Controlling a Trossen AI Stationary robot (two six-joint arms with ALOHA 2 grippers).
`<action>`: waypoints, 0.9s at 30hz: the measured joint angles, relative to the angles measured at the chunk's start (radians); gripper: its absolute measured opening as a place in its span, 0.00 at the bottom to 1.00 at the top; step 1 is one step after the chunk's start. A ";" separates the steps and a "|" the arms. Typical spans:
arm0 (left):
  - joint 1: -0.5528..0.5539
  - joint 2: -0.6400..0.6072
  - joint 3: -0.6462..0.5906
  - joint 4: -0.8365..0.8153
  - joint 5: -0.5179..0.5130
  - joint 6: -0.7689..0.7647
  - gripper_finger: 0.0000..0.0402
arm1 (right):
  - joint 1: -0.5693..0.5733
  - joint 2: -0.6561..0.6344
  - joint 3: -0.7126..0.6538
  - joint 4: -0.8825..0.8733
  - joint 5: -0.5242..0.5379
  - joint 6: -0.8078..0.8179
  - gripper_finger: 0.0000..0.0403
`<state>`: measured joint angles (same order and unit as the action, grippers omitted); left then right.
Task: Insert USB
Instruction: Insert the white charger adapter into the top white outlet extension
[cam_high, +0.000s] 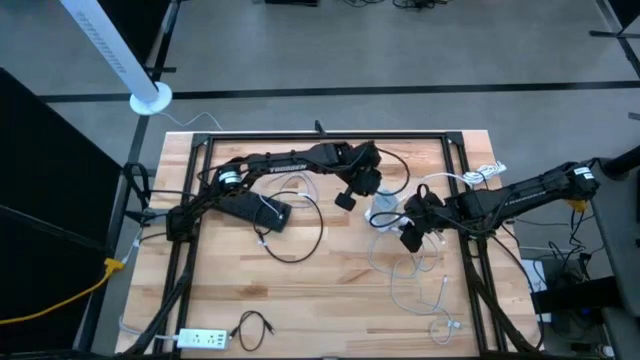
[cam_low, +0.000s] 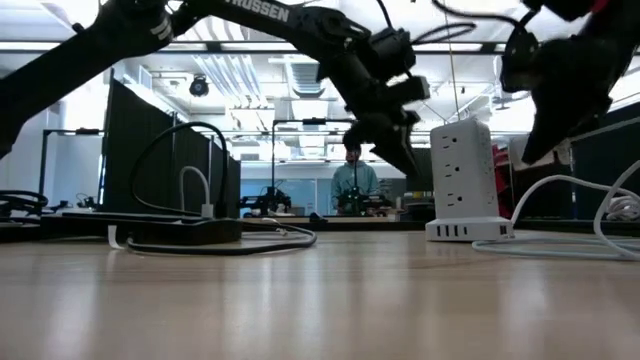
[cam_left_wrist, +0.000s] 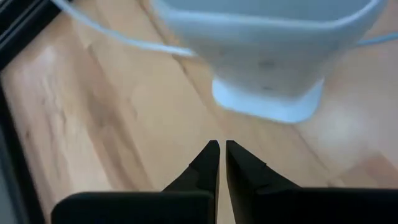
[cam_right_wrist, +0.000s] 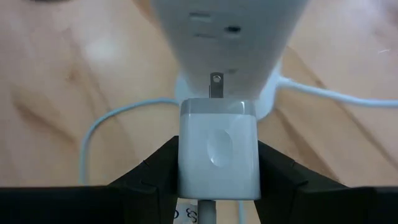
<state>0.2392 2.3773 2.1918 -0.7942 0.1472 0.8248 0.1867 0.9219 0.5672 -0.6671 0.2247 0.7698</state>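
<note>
A white power tower (cam_high: 383, 212) stands upright on its base on the wooden table; it also shows in the low view (cam_low: 463, 180). My right gripper (cam_right_wrist: 217, 158) hovers just on its near-right side, shut on a white USB charger block (cam_right_wrist: 217, 149). The block's metal prong (cam_right_wrist: 216, 86) points at the tower's socket face (cam_right_wrist: 230, 37); I cannot tell whether it touches. My left gripper (cam_left_wrist: 222, 146) is shut with nothing in it, raised above the table on the tower's far-left side (cam_high: 347, 200). My right gripper pinches the charger block's two flat sides (cam_right_wrist: 183, 155) between its two fingers (cam_right_wrist: 155, 168). It comes slanting down from the table's right. The block is lifted clear of the table, prong end forward, and a white cable (cam_right_wrist: 208, 211) leaves its rear between the fingers.
Loose white cables (cam_high: 420, 280) lie near the tower and toward the near right. A black box with cords (cam_high: 250, 210) sits left of centre. A white power strip (cam_high: 205, 340) and a black cable (cam_high: 250, 328) lie at the near left. A person (cam_low: 352, 185) stands in the room beyond.
</note>
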 joint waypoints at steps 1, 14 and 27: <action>0.002 -0.012 0.000 -0.011 -0.001 -0.004 0.00 | 0.005 -0.005 0.010 -0.001 -0.019 0.000 0.35; -0.051 -0.360 0.000 -0.087 -0.050 -0.197 0.00 | 0.023 -0.192 0.245 0.016 -0.097 0.149 0.35; -0.231 -0.509 0.001 0.112 -0.052 -0.039 0.05 | -0.096 -0.274 0.268 0.562 -0.317 0.316 0.35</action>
<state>0.0082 1.8687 2.1925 -0.6823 0.0954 0.7862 0.0907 0.6484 0.8352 -0.1050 -0.0925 1.0860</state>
